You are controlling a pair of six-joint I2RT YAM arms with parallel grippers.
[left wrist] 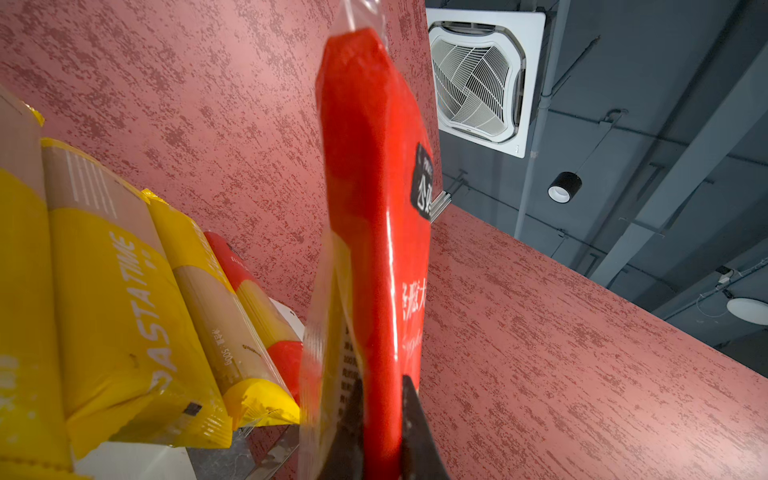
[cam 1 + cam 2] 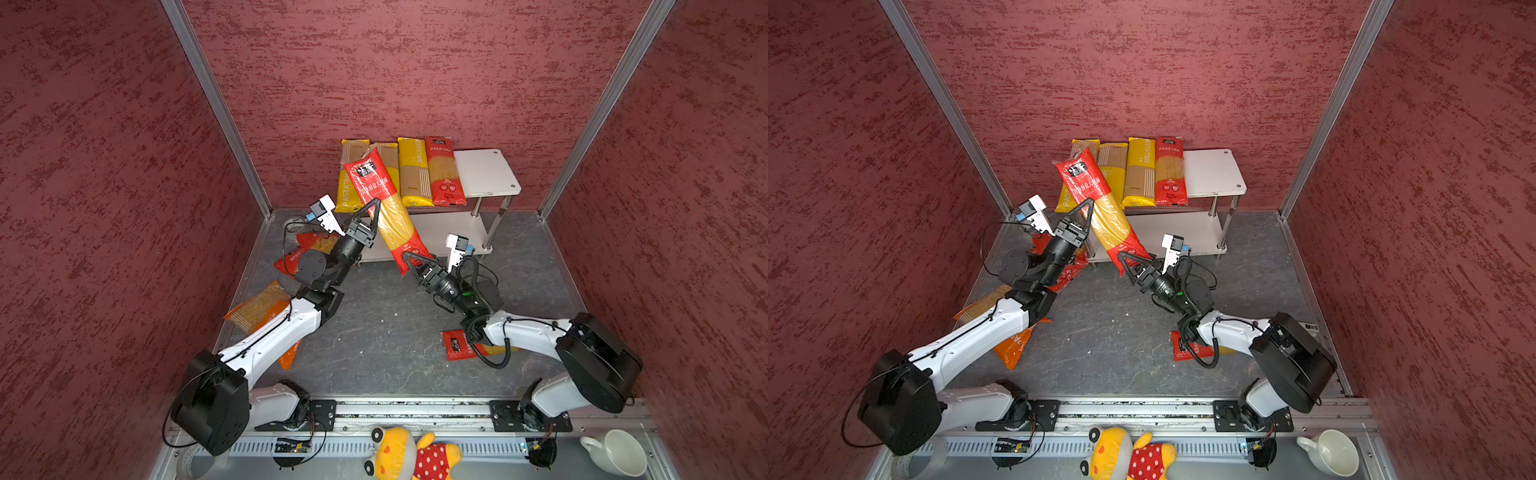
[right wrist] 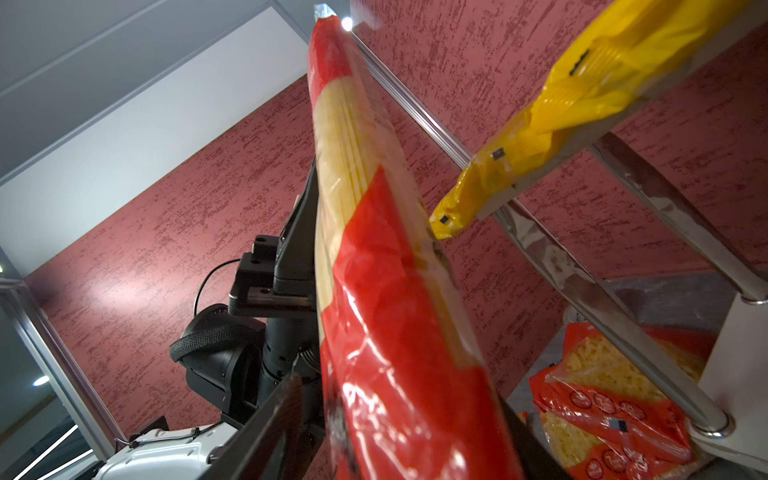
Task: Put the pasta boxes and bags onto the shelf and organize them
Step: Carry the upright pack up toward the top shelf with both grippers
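Observation:
A long red spaghetti pack (image 2: 384,199) (image 2: 1100,203) hangs slanted in the air in front of the shelf (image 2: 486,170). My left gripper (image 2: 376,203) (image 1: 382,382) is shut on its upper half. My right gripper (image 2: 417,257) (image 3: 399,395) is open around its lower end, with a gap beside one finger. Three yellow packs (image 2: 413,170) and a red pack (image 2: 444,170) lie side by side on the top board. On the floor lie a red short-pasta bag (image 2: 307,249), an orange bag (image 2: 262,307) and, under my right arm, another red spaghetti pack (image 2: 457,345).
The shelf's lower board (image 2: 449,232) and chrome legs (image 3: 623,324) stand just behind the held pack. Red walls close in at the back and on both sides. A plush toy (image 2: 411,453) and a white cup (image 2: 619,453) sit beyond the front rail.

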